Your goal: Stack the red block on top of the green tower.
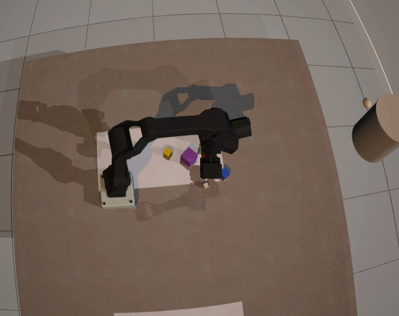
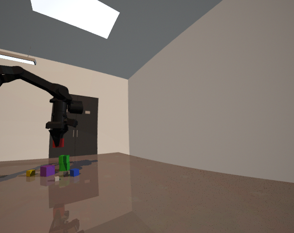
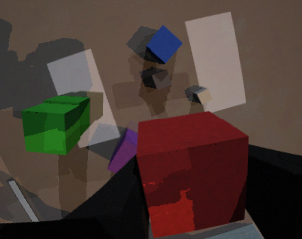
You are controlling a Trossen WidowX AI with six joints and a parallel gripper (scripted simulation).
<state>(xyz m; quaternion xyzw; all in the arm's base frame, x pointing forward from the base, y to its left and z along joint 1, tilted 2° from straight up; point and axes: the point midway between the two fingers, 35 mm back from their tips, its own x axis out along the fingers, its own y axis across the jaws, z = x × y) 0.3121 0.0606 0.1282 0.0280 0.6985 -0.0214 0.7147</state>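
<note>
The red block [image 1: 203, 155] [image 2: 61, 142] [image 3: 192, 184] is held in the air between the fingers. My gripper [image 2: 57, 144] is shut on it, pointing down. The green tower [image 2: 64, 162] [image 3: 51, 129] stands upright, one green block on another. In the exterior view the red block hangs higher than the tower top, with a gap, and a little to the left. In the wrist view the tower is left of the red block, apart from it. In the top view the arm hides most of the tower and the red block.
A purple block [image 1: 188, 156] [image 2: 47, 170] [image 3: 125, 151] is near the tower. A blue block [image 1: 225, 172] [image 2: 74, 172] [image 3: 163, 44], a small dark block [image 2: 65, 174] [image 3: 161, 80], a small pale block [image 1: 205, 184] [image 2: 56, 178] [image 3: 204, 95] and a yellow block [image 1: 167, 153] [image 2: 30, 173] lie around.
</note>
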